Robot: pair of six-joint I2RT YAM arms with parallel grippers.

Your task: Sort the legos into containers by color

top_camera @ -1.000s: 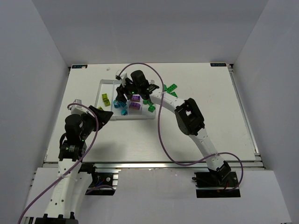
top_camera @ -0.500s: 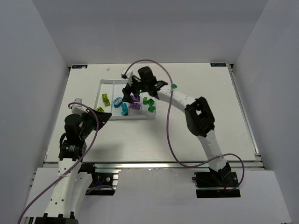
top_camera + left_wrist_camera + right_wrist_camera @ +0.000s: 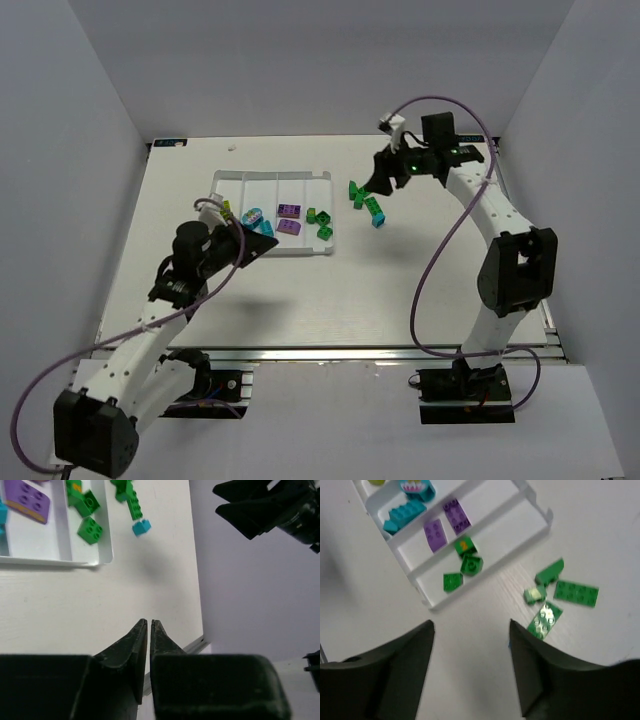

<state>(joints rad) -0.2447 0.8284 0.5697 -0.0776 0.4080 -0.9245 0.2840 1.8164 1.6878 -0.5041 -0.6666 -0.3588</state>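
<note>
The tray [image 3: 300, 187] holds seemingly colour-sorted legos [image 3: 452, 581]; left pincer [image 3: 149, 622] closed, right pincer [image 3: 470, 624] agape.

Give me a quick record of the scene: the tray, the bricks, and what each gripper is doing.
tray: white, four long compartments
green bricks: three, in an end compartment
purple bricks: two, in the compartment beside them
loose bricks: several green, one teal, on the table beside the tray
left gripper: shut, empty
right gripper: open, empty, above the table
</note>
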